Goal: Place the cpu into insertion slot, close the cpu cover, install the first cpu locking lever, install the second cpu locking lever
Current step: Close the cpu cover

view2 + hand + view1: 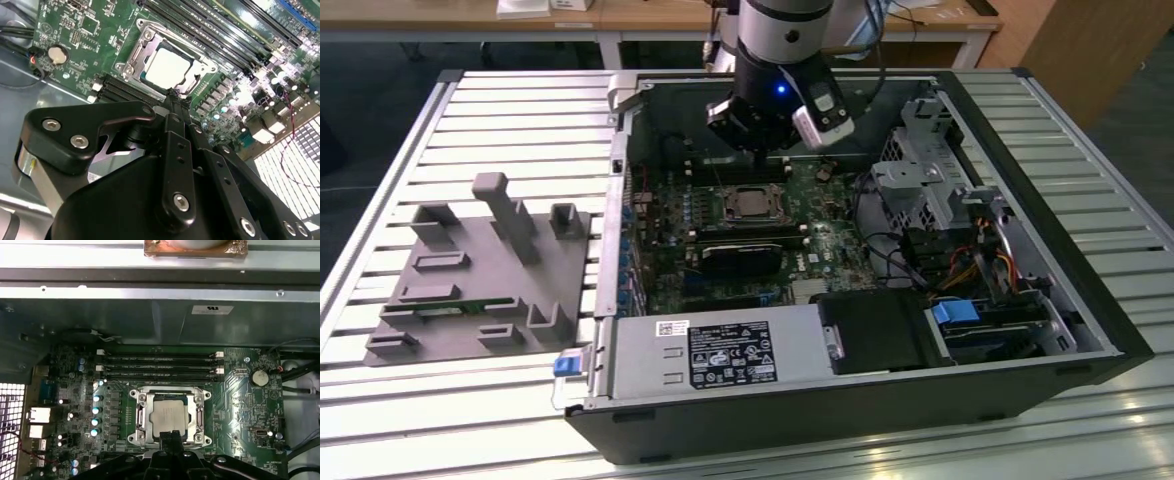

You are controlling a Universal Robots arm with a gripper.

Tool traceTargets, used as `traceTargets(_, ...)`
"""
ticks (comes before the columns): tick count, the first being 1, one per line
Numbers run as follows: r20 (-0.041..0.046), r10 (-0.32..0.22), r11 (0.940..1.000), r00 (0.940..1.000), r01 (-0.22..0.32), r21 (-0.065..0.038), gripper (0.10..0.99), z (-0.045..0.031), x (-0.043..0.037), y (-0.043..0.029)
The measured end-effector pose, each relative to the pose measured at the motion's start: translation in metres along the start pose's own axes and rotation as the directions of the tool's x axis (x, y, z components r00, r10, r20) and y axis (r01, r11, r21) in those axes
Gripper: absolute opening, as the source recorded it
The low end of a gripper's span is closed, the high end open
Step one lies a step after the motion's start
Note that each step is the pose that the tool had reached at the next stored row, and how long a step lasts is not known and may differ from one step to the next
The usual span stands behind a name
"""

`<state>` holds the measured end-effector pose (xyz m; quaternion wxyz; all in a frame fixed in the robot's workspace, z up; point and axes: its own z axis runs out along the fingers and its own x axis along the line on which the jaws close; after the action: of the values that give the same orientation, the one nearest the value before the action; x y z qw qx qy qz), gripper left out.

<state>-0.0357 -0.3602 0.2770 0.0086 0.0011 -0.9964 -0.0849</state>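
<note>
Cpu point(169, 415) sits just ahead of tool point(170, 435), cover point(198, 415) down to retain it. Tool clenched on nothing, tip above the cover: not yet pushing, not gripping.

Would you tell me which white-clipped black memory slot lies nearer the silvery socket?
The long black memory slot bordering the silvery square socket; its twin sits toward the case wall.

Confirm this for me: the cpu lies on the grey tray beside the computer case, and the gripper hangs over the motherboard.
Wrong about the cpu: it sits in the insertion slot on the motherboard, not on the grey tray, as the first wrist view shows. The gripper does hang over the motherboard.
</note>
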Motion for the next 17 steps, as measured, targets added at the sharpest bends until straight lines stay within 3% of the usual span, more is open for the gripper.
traceTargets(4, 0.0001, 0.0, 1.0, 1.0, 0.0, 0.003, 0.102, 0.007, 0.0, -0.0013)
traceTargets(9, 0.0, 0.0, 0.9998, 1.0, 0.0, 0.021, 0.102, 0.0133, 0.0003, -0.0024)
traceTargets(17, 0.0, 0.001, 0.9997, 1.0, -0.001, 0.026, 0.102, 0.0274, 0.0004, -0.0048)
